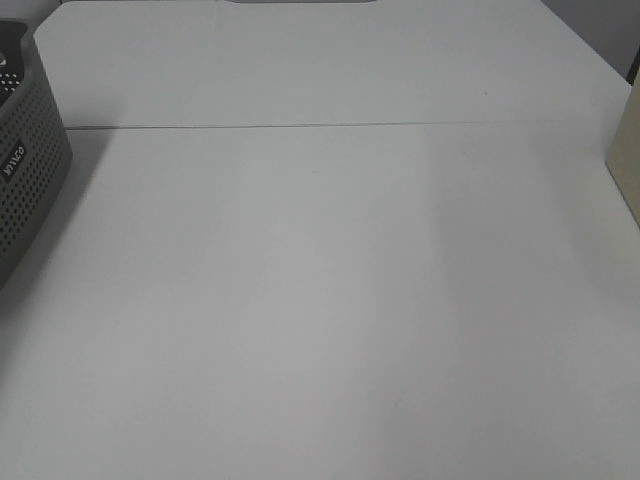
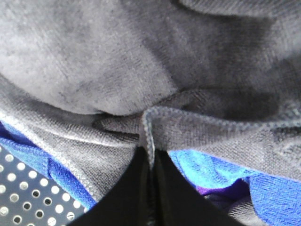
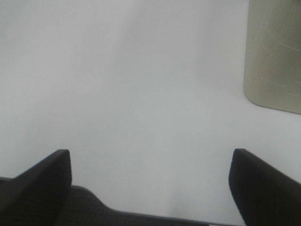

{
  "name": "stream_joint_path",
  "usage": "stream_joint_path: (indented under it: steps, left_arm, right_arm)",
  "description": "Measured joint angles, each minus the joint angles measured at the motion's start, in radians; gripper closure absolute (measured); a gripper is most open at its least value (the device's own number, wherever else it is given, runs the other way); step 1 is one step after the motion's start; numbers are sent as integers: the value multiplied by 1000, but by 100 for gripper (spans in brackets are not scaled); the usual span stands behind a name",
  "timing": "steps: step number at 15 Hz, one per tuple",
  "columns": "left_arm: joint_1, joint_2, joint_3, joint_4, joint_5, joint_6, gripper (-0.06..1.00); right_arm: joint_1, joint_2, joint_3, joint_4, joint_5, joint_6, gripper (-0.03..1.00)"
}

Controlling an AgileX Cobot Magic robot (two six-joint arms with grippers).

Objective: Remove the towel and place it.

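In the left wrist view the dark grey-charcoal terry towel [image 2: 141, 70] fills most of the picture, lying crumpled in the grey perforated basket [image 2: 19, 197]. My left gripper [image 2: 151, 157] is shut, its two black fingers pinching a stitched hem fold of the towel. My right gripper [image 3: 150, 165] is open and empty above the bare white table [image 3: 141, 84]. Neither gripper nor the towel shows in the exterior high view; only the basket's side [image 1: 30, 180] shows at its left edge.
Blue cloths [image 2: 221, 174] lie under the towel in the basket, with a bit of purple beside them. A beige container [image 3: 275, 56] stands on the table near my right gripper; it also shows at the right edge of the exterior view [image 1: 628, 160].
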Motion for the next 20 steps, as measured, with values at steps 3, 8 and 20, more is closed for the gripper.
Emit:
stream_joint_path:
  steps: [3,8,20]
  left_arm:
    - [-1,-51,0,-1,1,-9,94]
    - [-12,-269,-2,-139,4,-93,94]
    - [-193,-738,-2,-364,9,-107,94]
  right_arm:
    - [0,0,0,0,0,0,10]
    - [0,0,0,0,0,0,10]
    - [0,0,0,0,0,0,10]
